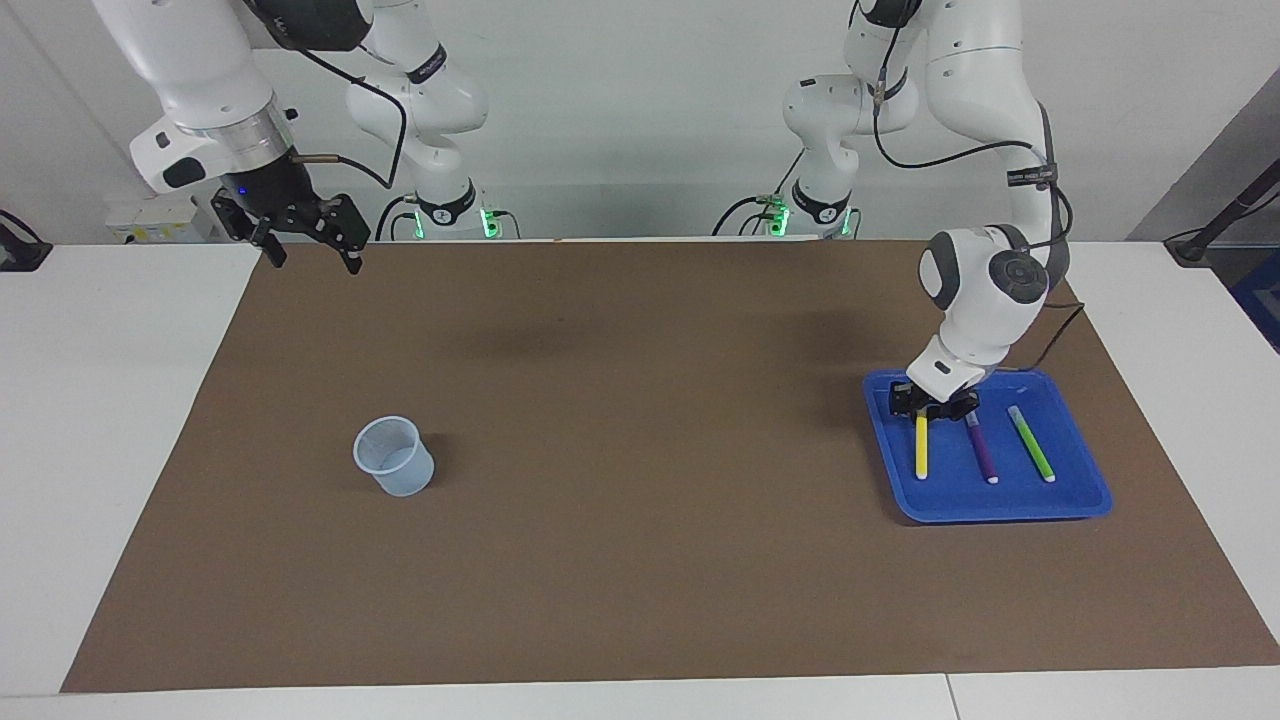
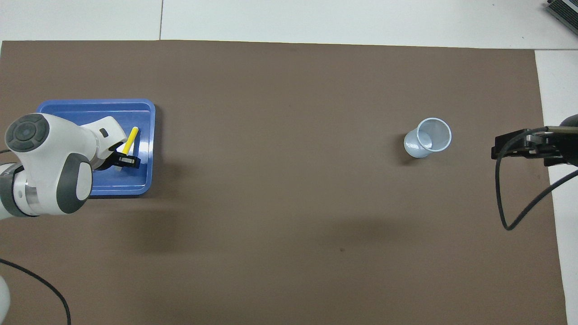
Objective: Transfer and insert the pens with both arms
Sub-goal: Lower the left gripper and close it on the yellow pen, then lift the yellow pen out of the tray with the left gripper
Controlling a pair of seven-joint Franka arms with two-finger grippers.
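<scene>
Three pens lie side by side in a blue tray (image 1: 1000, 508) at the left arm's end of the table: yellow (image 1: 921, 450), purple (image 1: 982, 452) and green (image 1: 1031, 446). My left gripper (image 1: 934, 408) is down in the tray, shut on the yellow pen's end nearer the robots. The pen's other end rests on the tray. In the overhead view the left gripper (image 2: 123, 161) sits at the yellow pen (image 2: 132, 137), and the arm hides the other two pens. My right gripper (image 1: 308, 250) is open and empty, waiting high over the mat's corner by its base; it also shows in the overhead view (image 2: 519, 147).
A pale translucent cup (image 1: 394, 456) stands upright on the brown mat toward the right arm's end, also seen in the overhead view (image 2: 428, 137). The two robot arms' own green-lit bases stand at the table's edge. A black cable hangs from the right arm.
</scene>
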